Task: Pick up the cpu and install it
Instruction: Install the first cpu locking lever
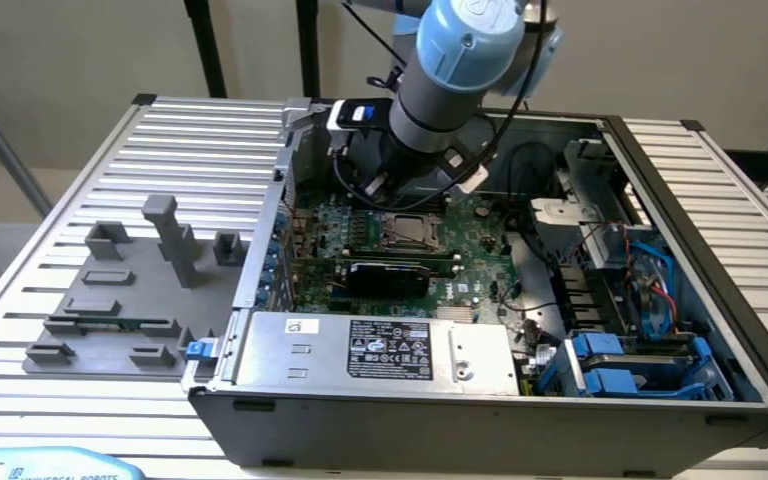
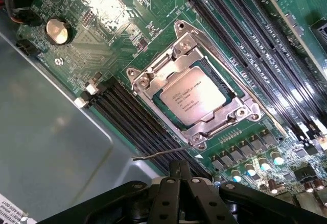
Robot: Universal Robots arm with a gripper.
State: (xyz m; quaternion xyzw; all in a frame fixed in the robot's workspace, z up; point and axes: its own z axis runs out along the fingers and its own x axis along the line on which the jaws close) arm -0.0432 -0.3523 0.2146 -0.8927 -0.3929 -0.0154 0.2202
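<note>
The cpu (image 2: 193, 97) sits in its socket (image 2: 153, 66) on the motherboard (image 2: 102, 9), framed by the metal bracket, inside the open case (image 1: 651, 160) on the counter (image 1: 64, 180). The pincer (image 2: 180, 178) hangs just above the board beside the socket, fingers pressed together and empty. A grey tray (image 1: 124, 300) lies on the counter at the exterior view's left.

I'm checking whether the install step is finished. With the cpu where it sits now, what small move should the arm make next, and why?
Probably a short straight lift away from the board. The cpu already lies flat inside the socket frame on the motherboard, and the gripper is shut and holds nothing.
</note>
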